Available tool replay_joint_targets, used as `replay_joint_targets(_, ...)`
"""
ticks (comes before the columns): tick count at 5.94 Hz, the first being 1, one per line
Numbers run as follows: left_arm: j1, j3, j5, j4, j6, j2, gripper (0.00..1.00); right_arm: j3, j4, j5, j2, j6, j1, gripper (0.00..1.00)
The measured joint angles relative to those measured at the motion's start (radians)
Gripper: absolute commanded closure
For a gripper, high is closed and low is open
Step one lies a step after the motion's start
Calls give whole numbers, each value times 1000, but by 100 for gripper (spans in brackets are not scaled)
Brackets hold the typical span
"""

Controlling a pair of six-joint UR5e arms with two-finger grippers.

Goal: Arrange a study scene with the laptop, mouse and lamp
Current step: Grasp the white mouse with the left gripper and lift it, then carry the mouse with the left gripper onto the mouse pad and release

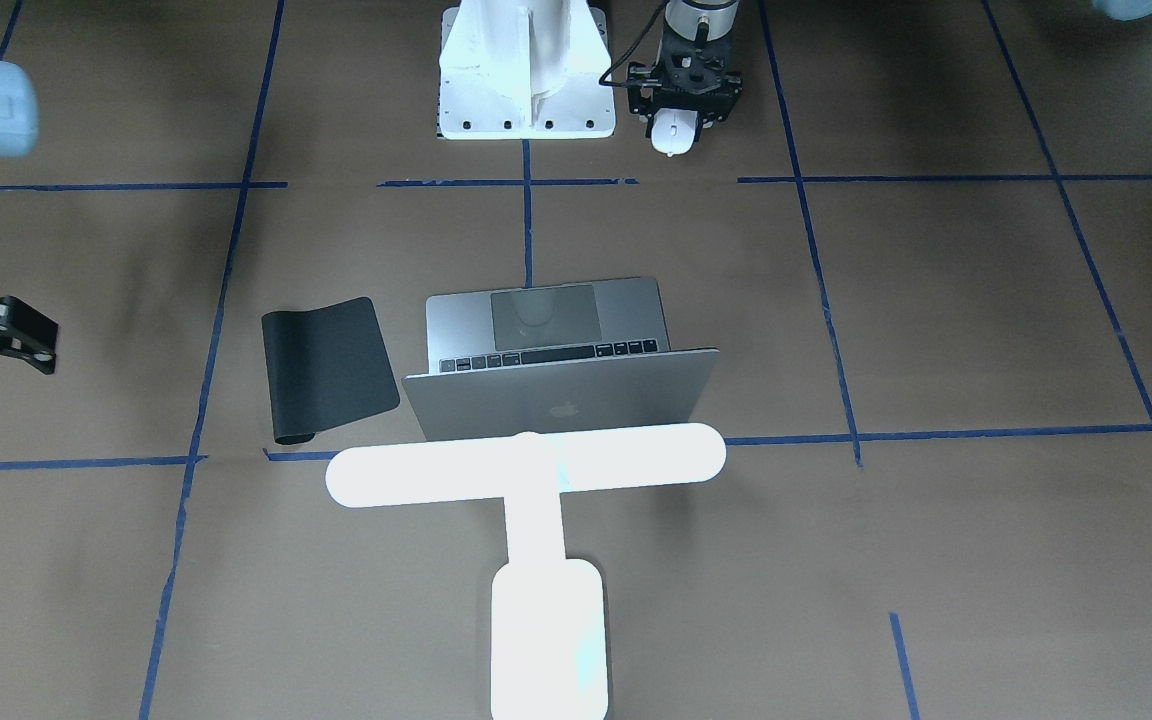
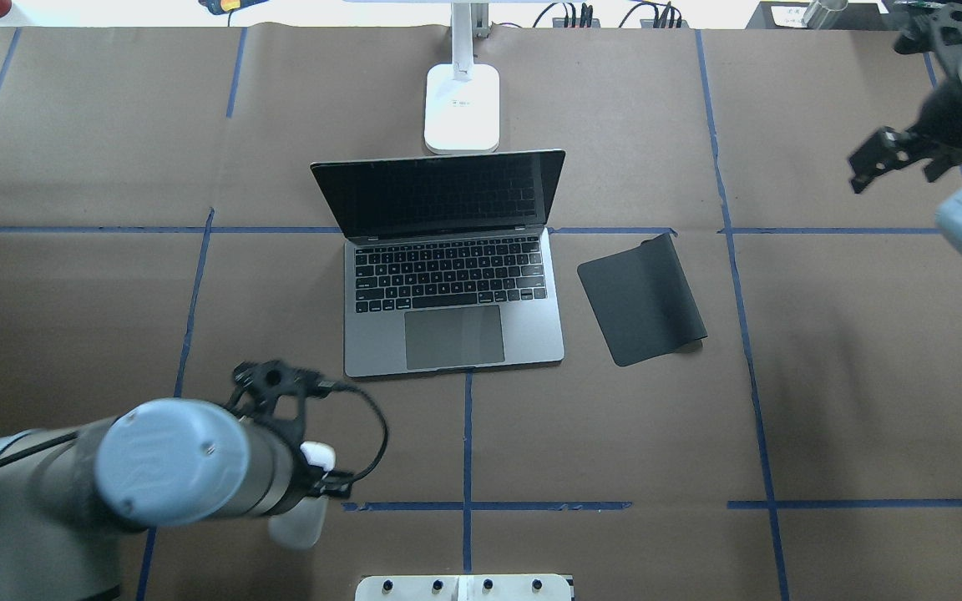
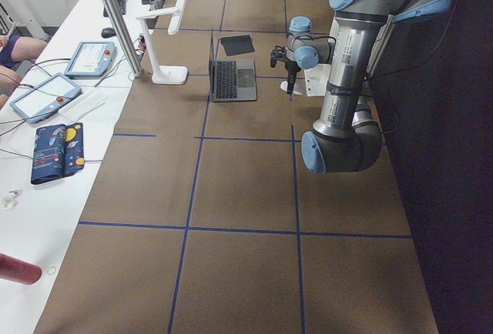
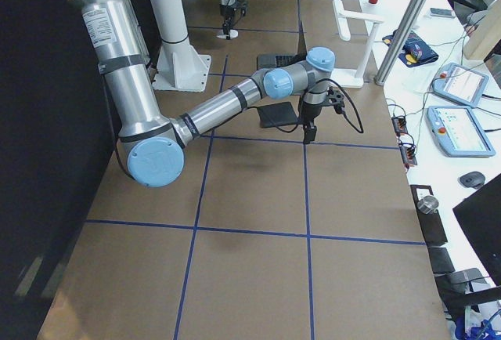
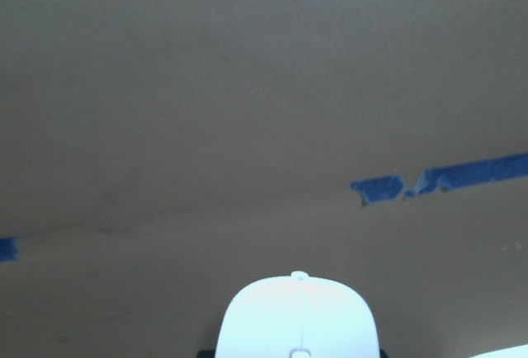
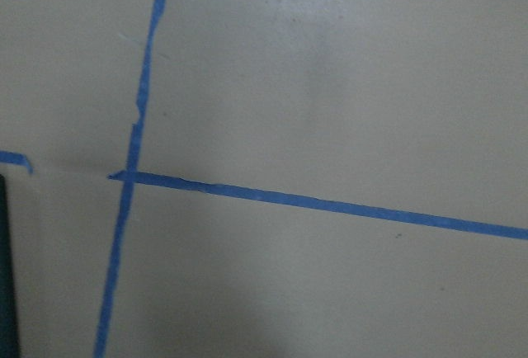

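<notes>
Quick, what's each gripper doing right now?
Left gripper: jaws shut on the mouse.
Right gripper: nothing seen in it; jaws wide open.

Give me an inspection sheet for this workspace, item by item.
Surface: brown paper table with blue tape grid.
Job's things: laptop open at centre; lamp standing behind it; mouse in the left hand.
Clutter: black mat beside the laptop, one edge curled.
Hands: left hand shut on the mouse; right hand aside, wide open.
Cables: black cable loops off the left wrist.
Surroundings: white bolted stand; side bench with tablets.
</notes>
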Motion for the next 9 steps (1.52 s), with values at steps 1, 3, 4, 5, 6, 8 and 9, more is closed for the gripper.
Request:
replay_joint_targets(1, -36, 127, 0, -21, 8, -126, 99, 11, 37, 1, -97, -111, 54, 0)
replay_joint_targets(3, -82, 393, 0, -157, 3, -328, 99, 8, 180, 9, -294, -238, 146, 0)
replay_joint_targets(4, -101, 482, 0, -198, 1, -400, 99, 6, 241, 24, -357, -259, 171, 0)
replay_joint_targets(5, -116, 574, 0, -233, -3, -483, 99, 5, 266, 38, -383, -265, 180, 0)
replay_joint_targets(6, -126, 701, 0, -296, -34, -581, 98, 3, 273, 44, -391, -265, 183, 0)
replay_joint_targets(8, -133, 1005, 0, -500, -111, -771, 98, 2, 276, 45, -392, -262, 184, 0)
replay_joint_targets(9, -133, 1106, 2, -589, -127, -814, 98, 0, 276, 45, -392, -261, 184, 0)
